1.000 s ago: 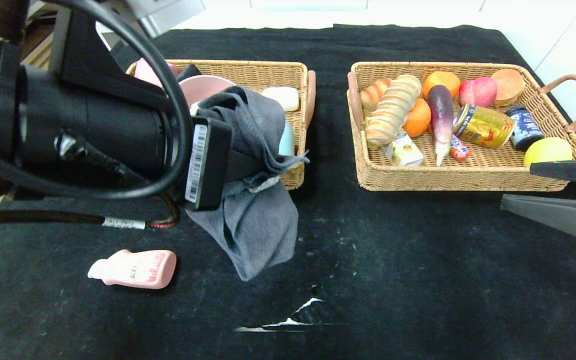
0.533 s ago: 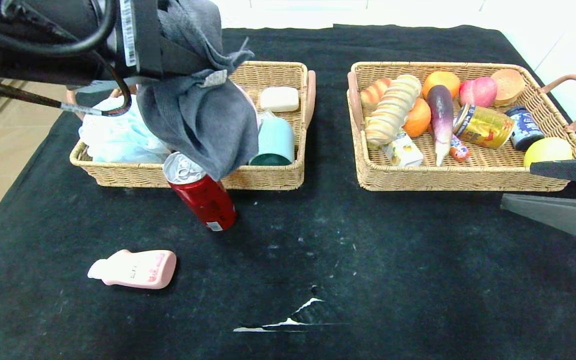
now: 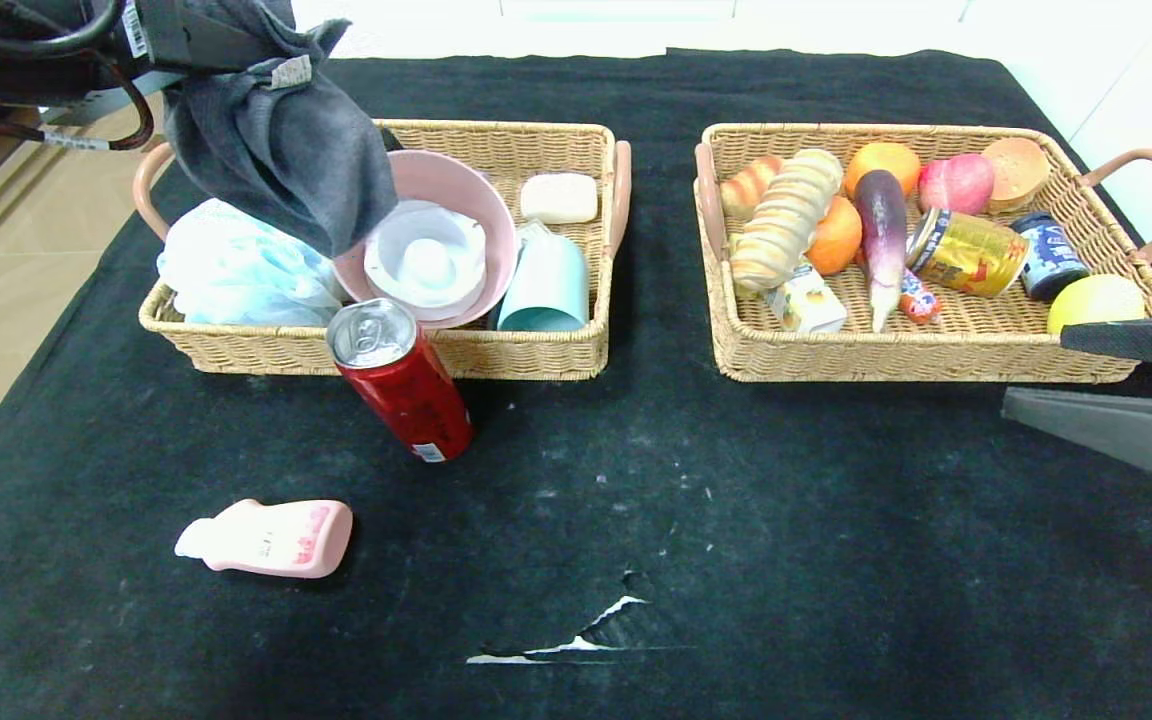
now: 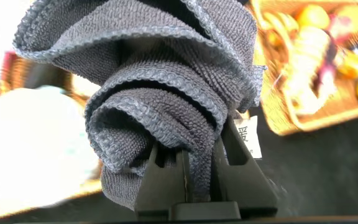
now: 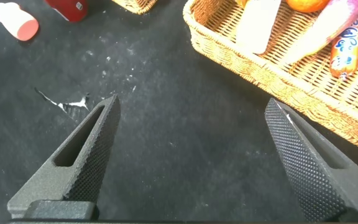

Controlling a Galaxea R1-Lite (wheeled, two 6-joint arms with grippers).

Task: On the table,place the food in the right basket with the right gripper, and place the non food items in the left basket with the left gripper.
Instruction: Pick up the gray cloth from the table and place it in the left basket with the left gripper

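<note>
Above the left basket, the left gripper pinched the grey cloth, which hung limp below it in soft, light folds. Soft stuff like that probably handled best bunched at 1 thick fold between the 2 fingers. Beside the right basket, the right gripper hung spread and empty.

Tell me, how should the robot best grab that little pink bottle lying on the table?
Probably from straight above, across the middle of its body. The pink bottle lies flat on the black table, white cap toward the robot's left, so its two long sides are free for fingers to close on.
</note>
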